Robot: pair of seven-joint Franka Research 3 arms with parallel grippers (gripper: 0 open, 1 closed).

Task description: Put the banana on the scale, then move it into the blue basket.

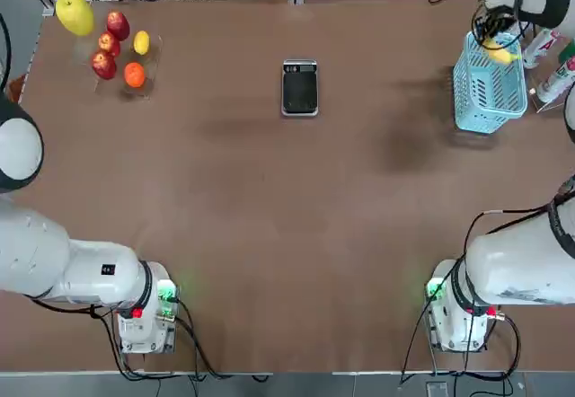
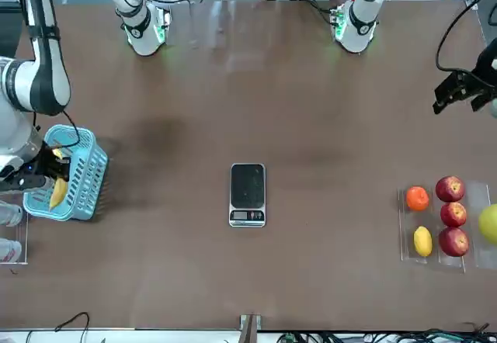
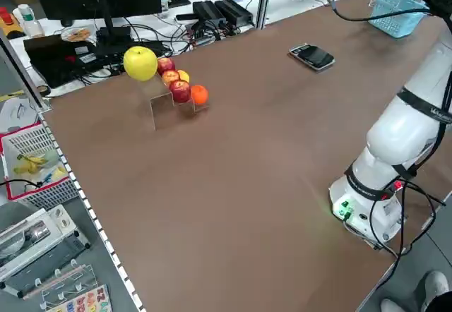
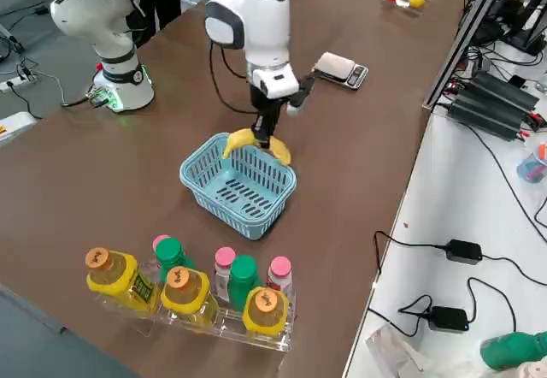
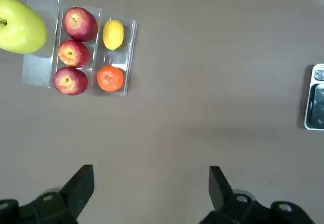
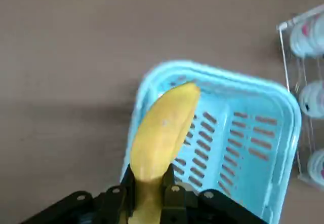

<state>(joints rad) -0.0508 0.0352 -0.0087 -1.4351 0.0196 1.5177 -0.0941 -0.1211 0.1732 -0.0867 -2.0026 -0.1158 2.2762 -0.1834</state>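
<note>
My right gripper [image 6: 149, 183] is shut around the middle of the yellow banana [image 6: 164, 127]. It holds the banana just above the blue basket [image 4: 239, 186], over the rim on the side towards the scale. In the top view the banana [image 1: 499, 54] shows at the far end of the basket [image 1: 490, 87], at the table's far right. The black-topped scale [image 1: 299, 87] lies bare at the far middle of the table. My left gripper [image 5: 151, 188] hangs open and empty above the table's left side, near the fruit tray.
A clear tray [image 1: 121, 56] at the far left holds three red apples, an orange and a lemon, with a big yellow-green fruit [image 1: 75, 13] beside it. A rack of capped bottles [image 4: 188, 288] stands just beyond the basket at the table's right edge.
</note>
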